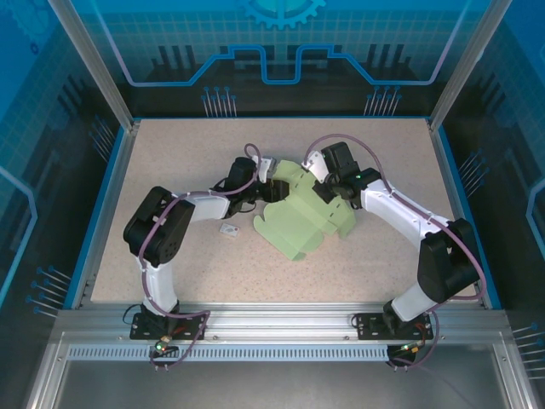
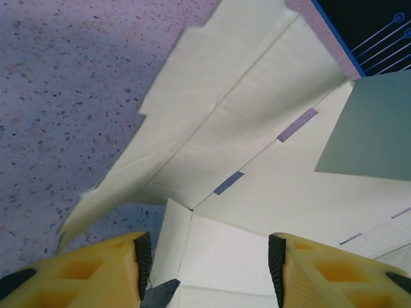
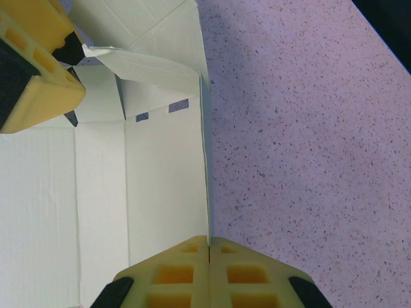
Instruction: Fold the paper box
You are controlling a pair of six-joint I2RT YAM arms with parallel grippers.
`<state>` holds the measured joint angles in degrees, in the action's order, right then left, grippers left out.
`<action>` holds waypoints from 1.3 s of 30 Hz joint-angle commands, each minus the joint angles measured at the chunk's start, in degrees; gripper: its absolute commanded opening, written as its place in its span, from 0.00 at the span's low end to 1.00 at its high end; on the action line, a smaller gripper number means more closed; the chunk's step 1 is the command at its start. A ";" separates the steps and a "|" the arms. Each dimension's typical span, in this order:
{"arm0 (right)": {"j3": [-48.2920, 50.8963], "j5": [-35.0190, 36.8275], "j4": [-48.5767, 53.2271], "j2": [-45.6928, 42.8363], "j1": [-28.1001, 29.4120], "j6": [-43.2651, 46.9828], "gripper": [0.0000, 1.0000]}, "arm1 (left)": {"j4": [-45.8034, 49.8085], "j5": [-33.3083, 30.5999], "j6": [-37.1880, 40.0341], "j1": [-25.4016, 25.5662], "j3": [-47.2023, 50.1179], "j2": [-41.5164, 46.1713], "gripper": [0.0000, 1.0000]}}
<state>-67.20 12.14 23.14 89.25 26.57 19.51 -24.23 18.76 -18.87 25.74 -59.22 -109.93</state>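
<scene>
Scene: 2 robot arms reach inward over a speckled beige table inside a blue-walled frame.
Paper box: pale mint-green card, mostly spread open with some flaps raised. It lies near the middle of the table, between the 2 grippers.
Left gripper: at the far left edge of the card. In its wrist view the left gripper has its 2 yellow fingers spread wide, and a creased flap of the paper box lies in the gap.
Right gripper: at the far right part of the card. In its wrist view the right gripper has its 2 fingers pressed together, pinching the edge of a panel of the paper box that runs into the seam between them.
Card details: straight creases and small slots show in both wrist views.
Small white tag: on the table, near the card's left side and apart from it.
</scene>
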 commanded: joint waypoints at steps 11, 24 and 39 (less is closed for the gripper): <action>-1.62 -0.14 0.07 0.66 -0.46 -0.73 0.00 | -0.10 3.02 2.22 3.21 -1.12 -1.43 0.51; -0.96 -0.62 -0.77 1.14 -0.90 -2.06 0.00 | -5.55 3.60 -0.66 6.66 1.05 -3.48 0.51; -1.11 5.58 0.80 0.21 0.54 3.40 0.00 | -8.91 4.06 -2.75 1.86 6.50 3.14 0.53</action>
<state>-67.20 14.06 23.14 89.60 26.28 20.71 -30.41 21.02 -20.49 29.28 -54.33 -110.48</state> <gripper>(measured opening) 0.052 0.526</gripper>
